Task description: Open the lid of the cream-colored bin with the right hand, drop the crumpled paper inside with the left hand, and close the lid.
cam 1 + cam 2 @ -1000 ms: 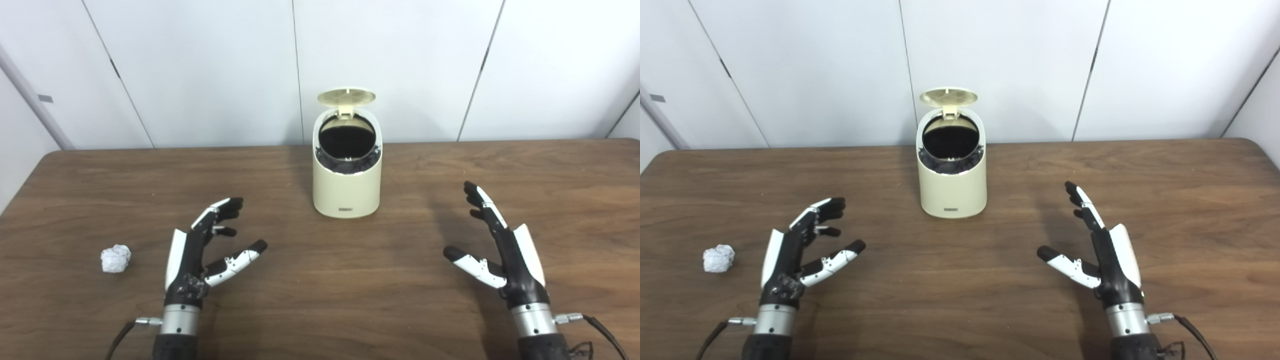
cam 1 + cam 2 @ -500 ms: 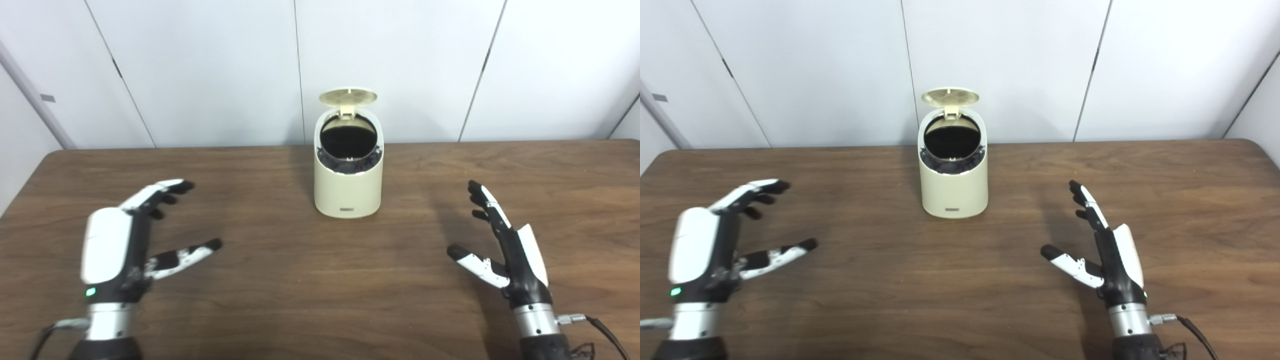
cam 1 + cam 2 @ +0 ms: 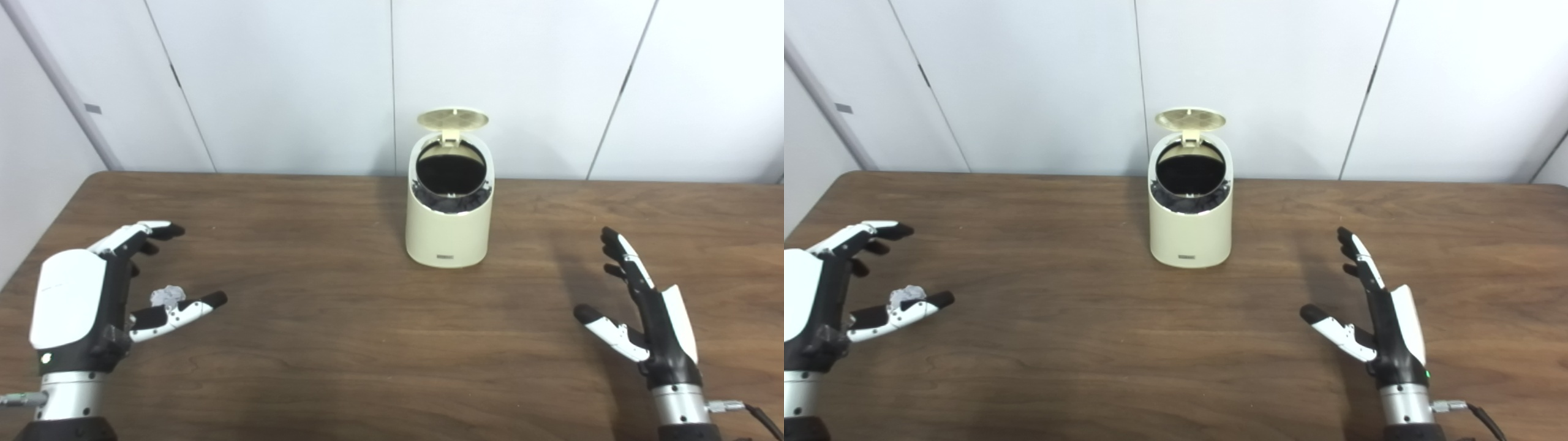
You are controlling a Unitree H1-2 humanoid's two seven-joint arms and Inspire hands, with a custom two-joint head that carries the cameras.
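Observation:
The cream-colored bin stands on the table's far middle with its round lid tipped up and open, showing a dark inside. The white crumpled paper lies on the table at the left, partly hidden behind my left hand's thumb. My left hand is open, fingers spread, hovering over the paper with the paper between fingers and thumb, not gripped. My right hand is open and empty at the right, well apart from the bin.
The brown wooden table runs across the view, its left edge near my left hand. White wall panels stand behind the bin.
My left hand has swung left from the table's middle to above the paper. The camera has turned left, shifting the bin right in the picture. The right hand holds still.

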